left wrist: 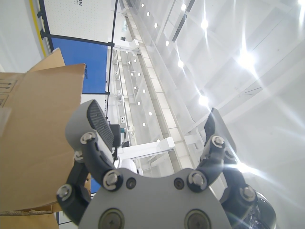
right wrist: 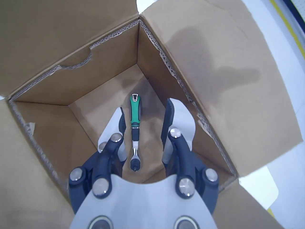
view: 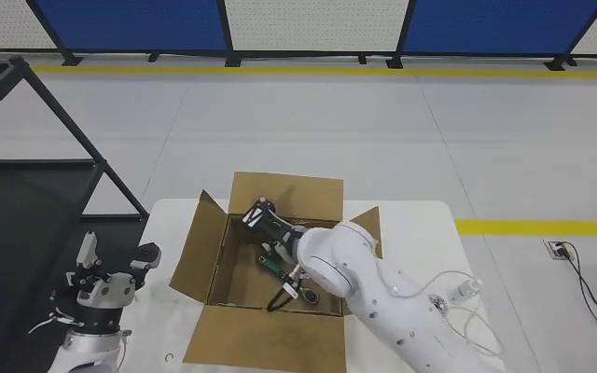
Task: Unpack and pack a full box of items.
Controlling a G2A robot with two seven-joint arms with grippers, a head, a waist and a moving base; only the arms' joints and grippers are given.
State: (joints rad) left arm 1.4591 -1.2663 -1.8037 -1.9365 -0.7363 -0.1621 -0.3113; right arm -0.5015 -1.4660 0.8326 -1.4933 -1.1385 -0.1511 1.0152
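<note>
Inside the box (right wrist: 104, 55), green-handled chrome ratchet (right wrist: 135, 117) under right gripper (right wrist: 145, 110), jaws apart; left gripper (left wrist: 155, 110) likewise.

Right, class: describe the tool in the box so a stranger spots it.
Find the open brown cardboard box on the white table. On its floor, below the open right gripper, lies a slim metal ratchet wrench; only it has a green-and-black grip.
</note>
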